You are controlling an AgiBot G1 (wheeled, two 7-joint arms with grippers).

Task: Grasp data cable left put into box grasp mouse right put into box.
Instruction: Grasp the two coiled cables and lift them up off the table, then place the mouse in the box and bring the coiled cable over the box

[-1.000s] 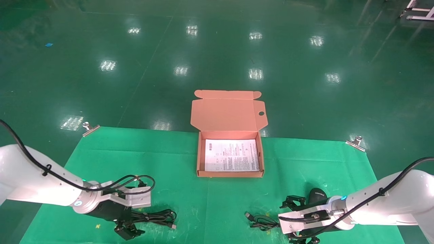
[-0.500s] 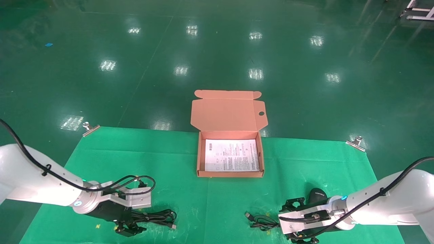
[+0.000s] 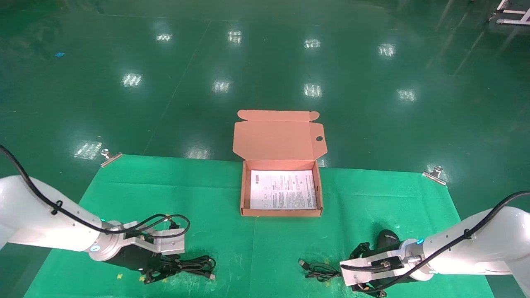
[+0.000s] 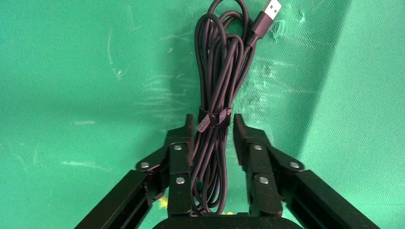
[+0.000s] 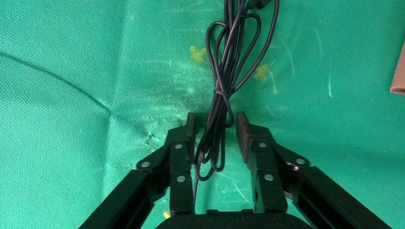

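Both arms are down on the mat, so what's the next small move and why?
Probably close the left tool fully: its pads straddle the data cable at the tie, one side still gapped. The right tool likewise brackets the mouse's cord unclosed.

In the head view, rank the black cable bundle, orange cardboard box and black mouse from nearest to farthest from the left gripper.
1. Black cable bundle, between the left gripper's fingers.
2. Orange cardboard box, ahead at mat centre.
3. Black mouse, far right, by the right gripper.

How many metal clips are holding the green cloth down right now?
2. One metal clip sits at the cloth's far left corner, the other metal clip at its far right corner. The near corners lie outside the head view, so more may be hidden.
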